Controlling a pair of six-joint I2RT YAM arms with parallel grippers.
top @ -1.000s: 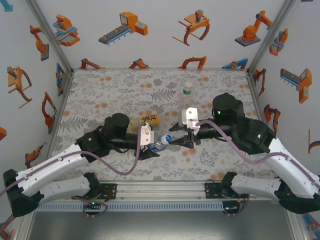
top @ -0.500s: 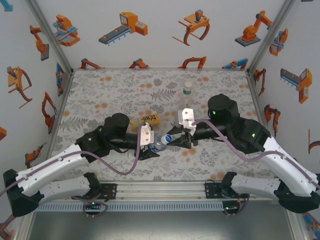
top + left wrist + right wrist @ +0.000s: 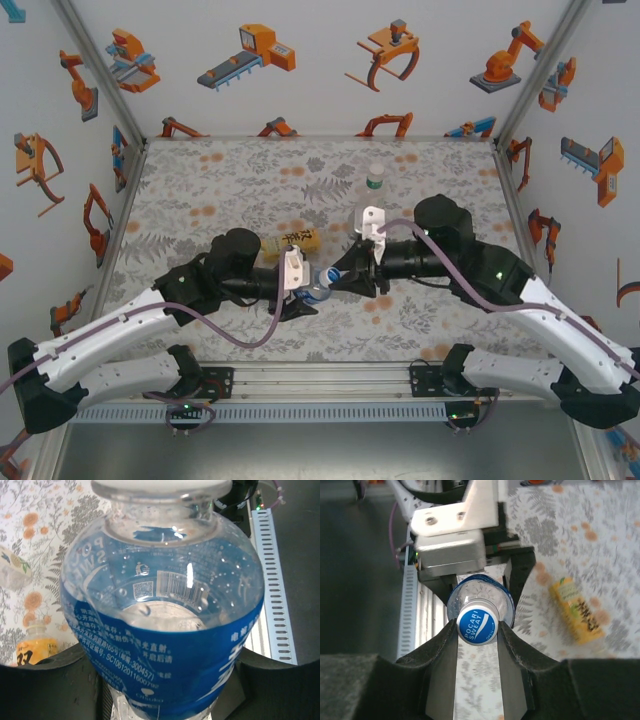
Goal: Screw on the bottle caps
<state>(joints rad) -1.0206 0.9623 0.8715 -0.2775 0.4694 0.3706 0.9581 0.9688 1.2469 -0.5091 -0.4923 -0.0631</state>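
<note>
Bottle cap [image 3: 161, 487] partly beyond upper edge.

clear blue-labelled bottle [image 3: 165, 630], blue-and-white cap [image 3: 477, 626], grey floral mat [image 3: 220, 180] with orange blotches.

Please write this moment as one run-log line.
left jaws: shut on blue bottle | right jaws: shut on cap | yellow bottle: lying on mat

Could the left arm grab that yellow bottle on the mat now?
Probably not: the left claw is shut on the clear blue-labelled plastic bottle. The yellow-labelled plastic bottle lies close, unblocked.
</note>
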